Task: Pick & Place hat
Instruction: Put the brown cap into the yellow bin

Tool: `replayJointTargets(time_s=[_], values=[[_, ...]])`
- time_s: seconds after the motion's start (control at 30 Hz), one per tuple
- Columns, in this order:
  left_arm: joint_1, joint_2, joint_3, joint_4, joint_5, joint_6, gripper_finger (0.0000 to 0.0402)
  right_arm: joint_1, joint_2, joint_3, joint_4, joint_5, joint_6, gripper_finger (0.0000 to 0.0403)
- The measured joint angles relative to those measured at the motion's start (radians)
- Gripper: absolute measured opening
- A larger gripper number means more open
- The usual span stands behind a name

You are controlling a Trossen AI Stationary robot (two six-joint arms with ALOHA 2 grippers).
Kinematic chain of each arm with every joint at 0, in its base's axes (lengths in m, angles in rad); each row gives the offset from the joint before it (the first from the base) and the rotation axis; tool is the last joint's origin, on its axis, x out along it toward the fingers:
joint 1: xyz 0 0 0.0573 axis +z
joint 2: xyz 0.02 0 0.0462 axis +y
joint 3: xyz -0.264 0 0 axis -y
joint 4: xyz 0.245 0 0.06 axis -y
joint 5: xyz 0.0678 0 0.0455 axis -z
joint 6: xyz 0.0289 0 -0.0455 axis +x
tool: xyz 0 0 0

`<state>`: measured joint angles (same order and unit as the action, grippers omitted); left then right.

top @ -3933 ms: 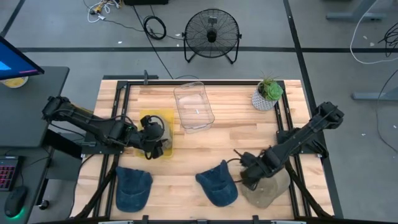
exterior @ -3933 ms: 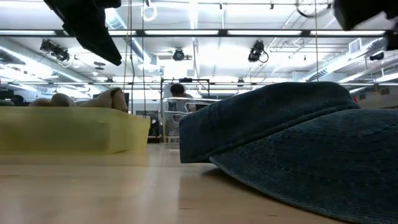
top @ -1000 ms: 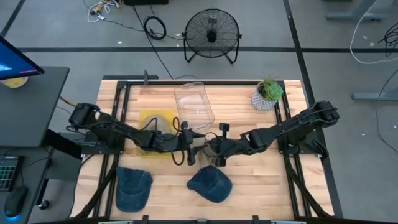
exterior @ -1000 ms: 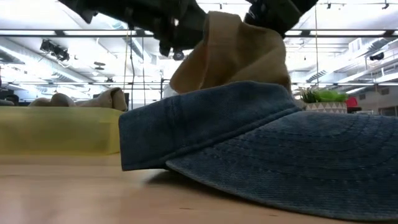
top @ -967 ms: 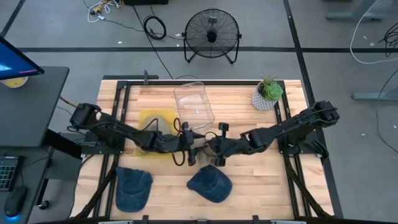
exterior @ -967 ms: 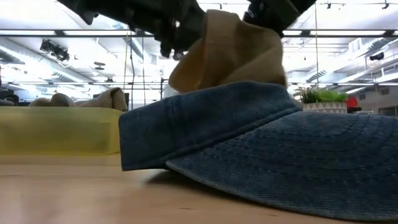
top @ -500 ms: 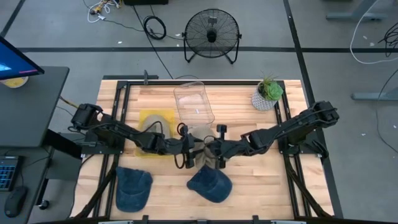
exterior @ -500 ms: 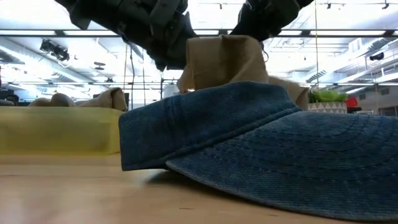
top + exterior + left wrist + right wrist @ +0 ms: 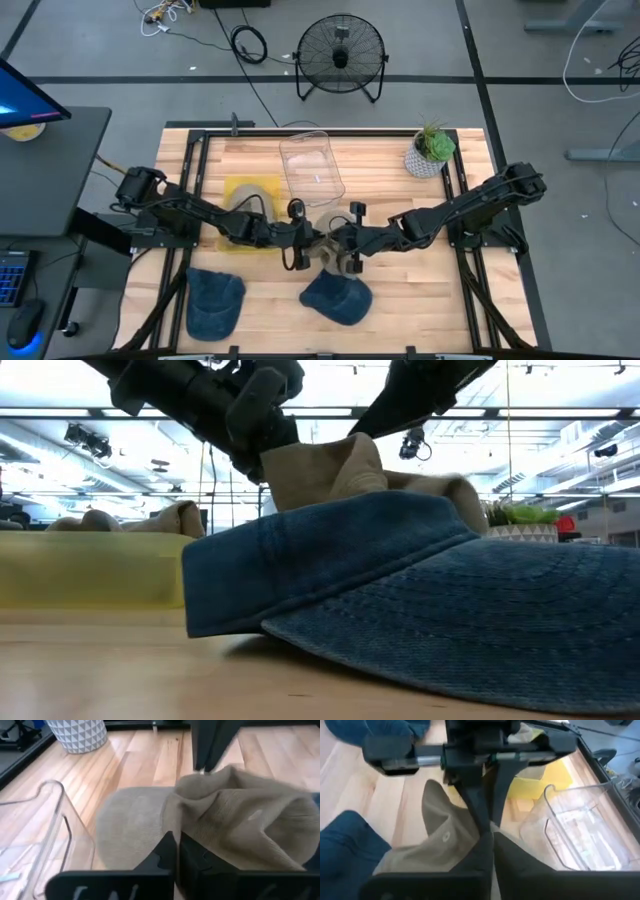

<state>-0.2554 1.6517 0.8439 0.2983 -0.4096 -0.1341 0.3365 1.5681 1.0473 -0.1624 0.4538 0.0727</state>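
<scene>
A tan hat [image 9: 328, 254] hangs between my two grippers at the table's middle, just beyond a blue denim hat [image 9: 337, 298]. My left gripper [image 9: 310, 248] comes at it from the left and is shut on its cloth. My right gripper [image 9: 346, 252] meets it from the right, also shut on it. In the low view the tan hat [image 9: 345, 478] shows above the denim hat [image 9: 420, 590], which hides its lower part. A second denim hat [image 9: 215, 300] lies flat at the near left. My left gripper pinches a bunched fold of the tan hat's crown [image 9: 187, 822] between its two fingers, coming slanting down from the table's left. The cloth is rumpled and slack beyond the fingers. Whether the brim [image 9: 127, 827] touches the table, I cannot tell. My right gripper pinches the tan hat's cloth [image 9: 470, 837] between its fingers, coming slanting down from the table's right, tip to tip with the left gripper's fingers [image 9: 479, 810]. The hat sags beside the fingers; the spot of contact is mostly hidden by them.
A yellow bin [image 9: 248, 192] holding another tan hat stands at the left, a clear bin [image 9: 312, 170] at the far middle, a potted plant [image 9: 432, 150] at the far right. A fan [image 9: 341, 55] stands on the floor beyond the table.
My right gripper has gone up and toward the table's middle with the tan hat. My left gripper has closed in and taken hold of the crown. The hat, which lay on the table under my right gripper, now hangs between both grippers behind the denim hat.
</scene>
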Motion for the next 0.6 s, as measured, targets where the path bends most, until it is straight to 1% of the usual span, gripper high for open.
replayJointTargets(time_s=[0.17, 0.27, 0.33, 0.43, 0.6], values=[[-0.015, -0.032, 0.007, -0.006, -0.009, 0.022, 0.0004, 0.017, 0.0, 0.0, -0.03, 0.001, 0.001, 0.0066], [-0.036, -0.081, 0.031, -0.068, -0.04, 0.048, 0.0004, 0.025, 0.0, 0.0, -0.037, 0.001, 0.04, 0.0098], [-0.052, -0.119, 0.057, -0.149, -0.073, 0.086, 0.0004, 0.033, 0.0, 0.0, -0.04, 0.004, 0.051, 0.0119], [-0.073, -0.184, 0.105, -0.315, -0.139, 0.09, 0.0004, 0.043, 0.0, 0.0, -0.055, 0.005, 0.053, 0.0144], [-0.105, -0.276, 0.197, -0.669, -0.237, -0.021, 0.0004, 0.048, 0.001, 0.0, -0.069, 0.0, 0.079, 0.017]])
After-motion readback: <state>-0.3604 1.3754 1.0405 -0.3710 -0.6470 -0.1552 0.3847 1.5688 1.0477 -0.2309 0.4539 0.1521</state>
